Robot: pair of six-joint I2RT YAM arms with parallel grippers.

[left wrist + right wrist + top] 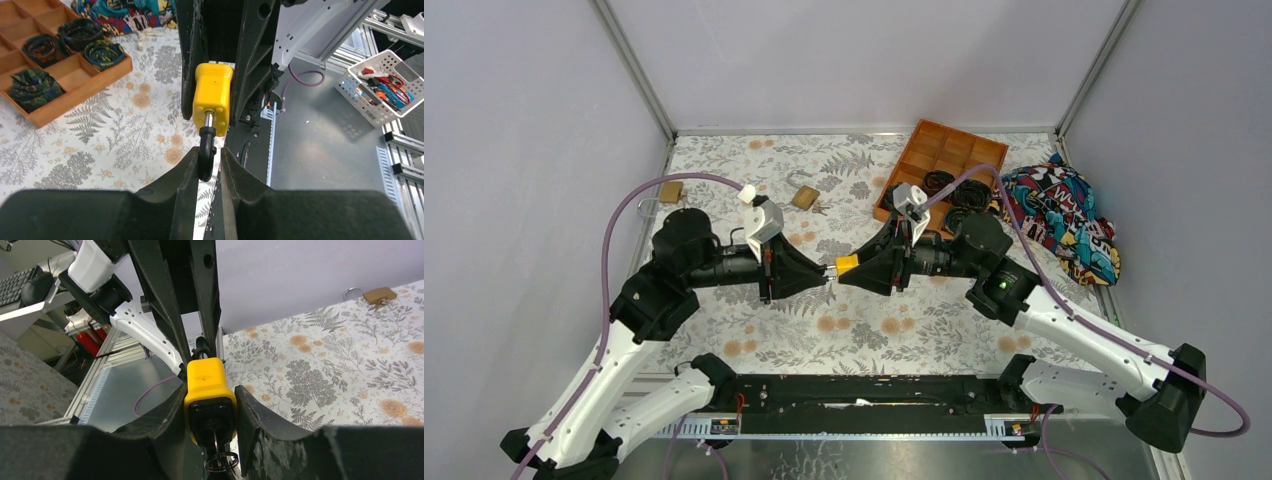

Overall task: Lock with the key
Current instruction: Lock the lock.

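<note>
Right now the yellow padlock [847, 264] hangs in mid-air close to the centre of the overhead view, clear of the flowered worktop [864, 330] and bridged between the two arms. The right fingers [255, 410] clamp its body from both sides, and the key [218, 450] sits in the keyhole at the near end, its ring dangling free with nothing holding it. At the far end, the left fingers [185, 175] are slightly open around the dark shackle [206, 155], which rises from the body by one visible leg and curves in between them; I cannot tell whether its other leg is seated in the body. By my reading the task is about midway: lock picked up, key inserted, shackle between the left fingers. What is left is to press the shackle home, if it is not already, and to turn the key, which probably calls for one set of fingers to let go and take the key instead. Further out on the worktop lie a brass padlock [804, 197] at 11 o'clock and another brass lock [671, 190] at 10 o'clock, a wooden tray [934, 150] at 1 o'clock, and a patterned cloth bag [1064, 215] at 2 o'clock.
</note>
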